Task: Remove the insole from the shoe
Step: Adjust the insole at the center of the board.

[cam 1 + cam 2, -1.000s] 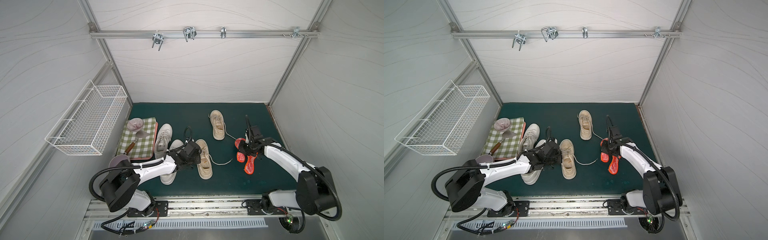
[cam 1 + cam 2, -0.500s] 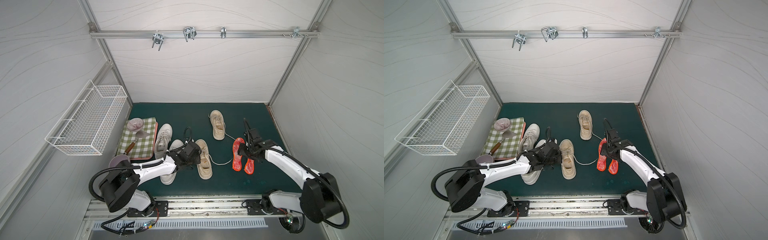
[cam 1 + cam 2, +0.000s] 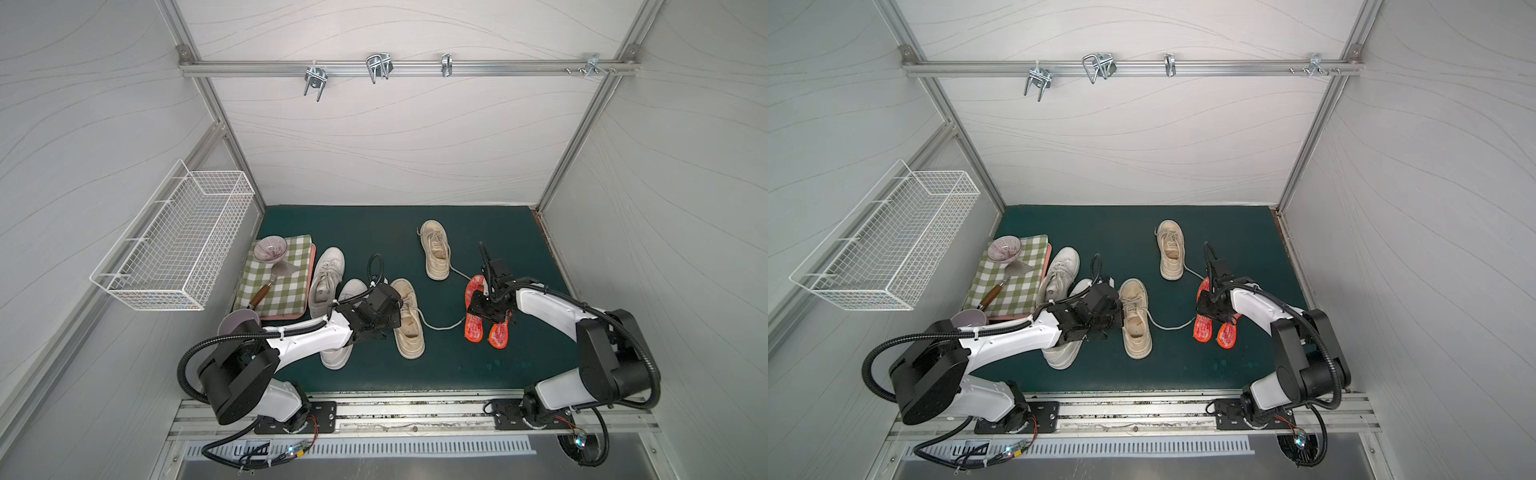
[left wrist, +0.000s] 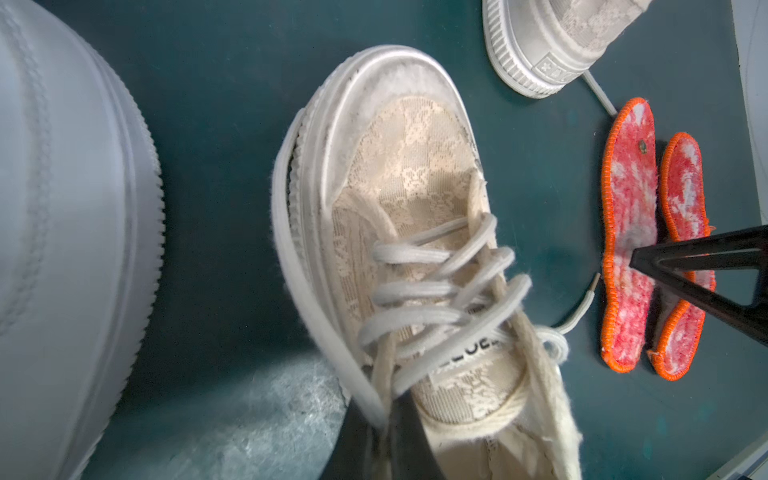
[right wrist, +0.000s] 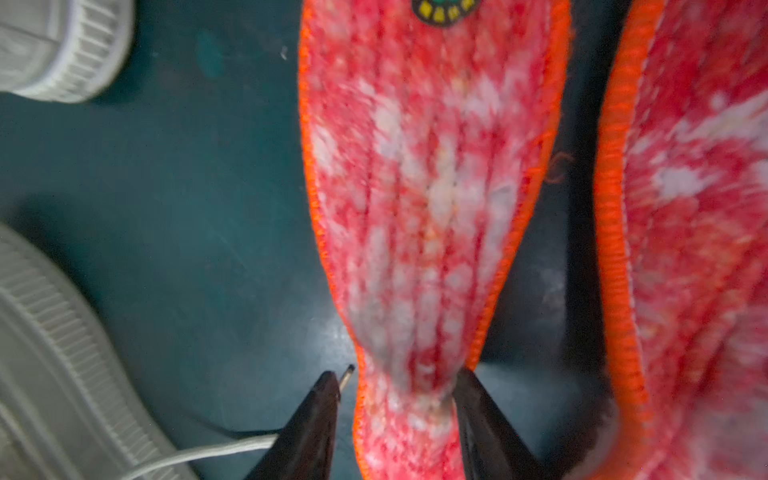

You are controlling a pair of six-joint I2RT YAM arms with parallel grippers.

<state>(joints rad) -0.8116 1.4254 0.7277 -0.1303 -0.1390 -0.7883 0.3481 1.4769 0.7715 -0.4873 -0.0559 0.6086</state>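
Right wrist: insole [image 5: 432,187] bears a round badge [image 5: 444,10] (yellow characters, unreadable).

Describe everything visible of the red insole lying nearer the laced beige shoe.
The insole is fuzzy red-and-white fabric edged in orange stitching, with a small round label near one end. It lies on the green mat, outside any shoe, beside a matching insole. The right gripper straddles its puckered waist, jaws open, one finger touching its edge.
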